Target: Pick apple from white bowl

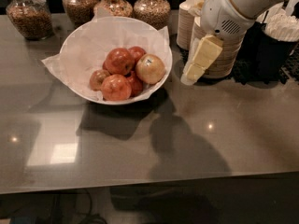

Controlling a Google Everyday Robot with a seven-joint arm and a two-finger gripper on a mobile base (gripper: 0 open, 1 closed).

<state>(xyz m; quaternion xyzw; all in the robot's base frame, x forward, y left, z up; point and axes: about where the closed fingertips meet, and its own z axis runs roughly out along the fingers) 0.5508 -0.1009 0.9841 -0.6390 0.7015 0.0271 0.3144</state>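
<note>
Cream-coloured and angled down to the left, your gripper point(189, 77) hangs over the counter point(233, 134), just right of the bowl point(126, 101) and in front of the paper bowl stacks point(223, 59). You cannot tell whether the jaws are parted or closed. The apple point(150, 68) lies at the bowl's right side, sticker up, touching redder apples point(119, 61) on its left. Jars point(152, 6) line the far edge.

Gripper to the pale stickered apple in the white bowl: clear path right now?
Likely yes. The gripper hangs just right of the white bowl, and the apple sits uncovered at the pile's right edge, nearest it. Redder apples press against its left side.
</note>
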